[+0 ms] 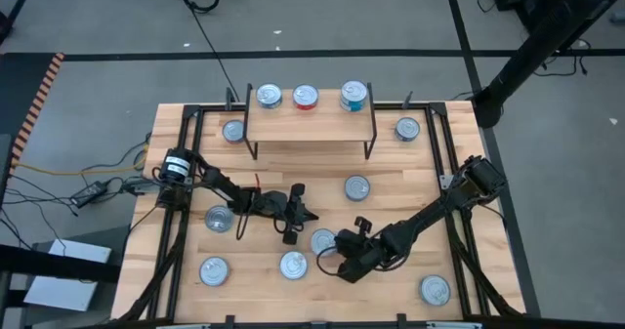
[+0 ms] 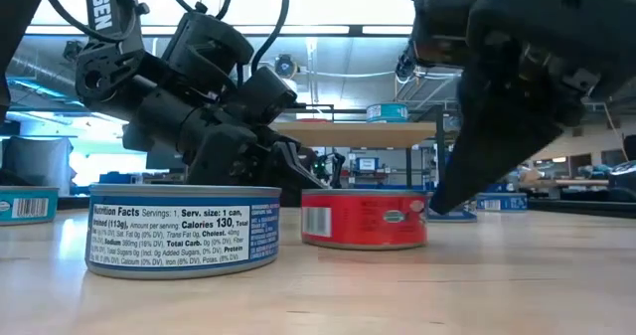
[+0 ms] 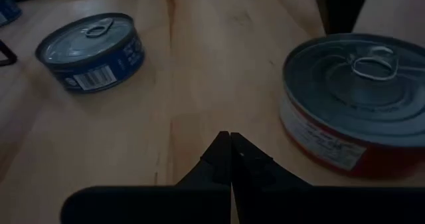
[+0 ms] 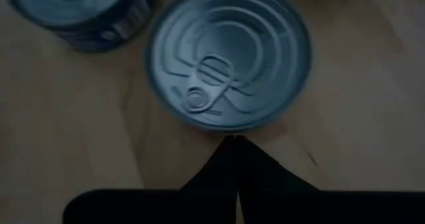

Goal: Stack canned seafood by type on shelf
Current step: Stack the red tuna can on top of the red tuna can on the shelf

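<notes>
Blue tin [image 2: 185, 230], label "Nutrition Facts", "Calories 130", beside red tin [image 2: 364, 217].

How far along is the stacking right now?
Done: three tins sit on the shelf, none stacked. In hand: nothing; the left hand and right hand are shut and empty beside a red tin. Left: eight tins on the table.

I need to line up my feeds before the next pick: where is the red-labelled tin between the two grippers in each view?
High view: the red tin sits low of centre, in front of the shelf.
Low view: centre, red side label facing the camera.
Left wrist view: right side.
Right wrist view: probably the tin at centre; its label is hidden.
Shared landmark: the blue tin beside it, large at left in the low view.
</notes>
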Available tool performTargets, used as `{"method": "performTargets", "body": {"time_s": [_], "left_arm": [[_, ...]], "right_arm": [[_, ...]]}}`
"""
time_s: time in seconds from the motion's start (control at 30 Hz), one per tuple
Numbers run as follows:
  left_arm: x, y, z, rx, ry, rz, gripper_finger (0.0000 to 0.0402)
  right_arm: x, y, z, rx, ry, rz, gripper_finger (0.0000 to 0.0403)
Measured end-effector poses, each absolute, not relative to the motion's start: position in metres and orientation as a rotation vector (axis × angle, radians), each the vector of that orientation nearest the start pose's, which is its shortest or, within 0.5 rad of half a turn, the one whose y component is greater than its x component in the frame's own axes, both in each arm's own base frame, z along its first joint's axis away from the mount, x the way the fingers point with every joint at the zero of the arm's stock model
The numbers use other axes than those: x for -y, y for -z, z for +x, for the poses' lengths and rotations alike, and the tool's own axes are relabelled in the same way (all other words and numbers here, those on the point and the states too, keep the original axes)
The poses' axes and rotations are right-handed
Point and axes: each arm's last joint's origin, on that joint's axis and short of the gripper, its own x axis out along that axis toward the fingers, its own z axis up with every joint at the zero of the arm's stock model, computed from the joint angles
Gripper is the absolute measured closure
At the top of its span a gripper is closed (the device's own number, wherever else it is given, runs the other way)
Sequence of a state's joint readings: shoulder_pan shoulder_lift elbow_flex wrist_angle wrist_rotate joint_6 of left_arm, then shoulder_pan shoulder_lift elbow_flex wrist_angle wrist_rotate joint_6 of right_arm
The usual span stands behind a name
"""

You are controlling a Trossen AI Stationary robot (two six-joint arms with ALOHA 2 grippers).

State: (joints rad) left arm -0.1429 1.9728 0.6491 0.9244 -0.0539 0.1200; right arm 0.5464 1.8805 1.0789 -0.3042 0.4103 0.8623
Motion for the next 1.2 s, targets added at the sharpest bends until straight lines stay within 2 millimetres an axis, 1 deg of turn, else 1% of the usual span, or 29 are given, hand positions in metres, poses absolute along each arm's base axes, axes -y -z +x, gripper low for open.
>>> {"method": "performTargets", "body": {"time_s": [0.07, 0.17, 0.27, 0.33, 0.5, 0.6, 0.73, 0.83, 0.97, 1.07, 1.2], "left_arm": [[0.046, -0.086, 0.327, -0.394, 0.112, 0.158, 0.0401], [0.046, -0.086, 0.327, -0.393, 0.114, 0.161, 0.0401], [0.046, -0.086, 0.327, -0.392, 0.127, 0.160, 0.0401], [0.046, -0.086, 0.327, -0.391, 0.133, 0.162, 0.0401], [0.046, -0.086, 0.327, -0.392, 0.134, 0.164, 0.0401], [0.047, -0.086, 0.327, -0.392, 0.140, 0.177, 0.0401], [0.048, -0.085, 0.326, -0.401, 0.142, 0.194, 0.0401], [0.048, -0.084, 0.326, -0.412, 0.143, 0.196, 0.0401], [0.048, -0.083, 0.325, -0.421, 0.140, 0.198, 0.0401], [0.048, -0.083, 0.325, -0.427, 0.141, 0.199, 0.0401], [0.048, -0.082, 0.325, -0.428, 0.143, 0.201, 0.0401]], "right_arm": [[-0.179, -0.140, 0.314, -0.938, 0.245, 0.285, 0.0395], [-0.190, -0.147, 0.317, -0.891, 0.134, 0.278, 0.0395], [-0.195, -0.148, 0.318, -0.870, 0.095, 0.254, 0.0395], [-0.192, -0.143, 0.320, -0.863, 0.125, 0.225, 0.0395], [-0.180, -0.123, 0.328, -0.903, 0.176, 0.180, 0.0395], [-0.173, -0.119, 0.333, -0.893, 0.209, 0.178, 0.0395], [-0.170, -0.128, 0.335, -0.845, 0.238, 0.184, 0.0395], [-0.169, -0.139, 0.335, -0.801, 0.254, 0.218, 0.0395], [-0.167, -0.148, 0.334, -0.753, 0.301, 0.265, 0.0395], [-0.166, -0.153, 0.335, -0.721, 0.327, 0.307, 0.0395], [-0.164, -0.155, 0.337, -0.691, 0.346, 0.356, 0.0395]]}}
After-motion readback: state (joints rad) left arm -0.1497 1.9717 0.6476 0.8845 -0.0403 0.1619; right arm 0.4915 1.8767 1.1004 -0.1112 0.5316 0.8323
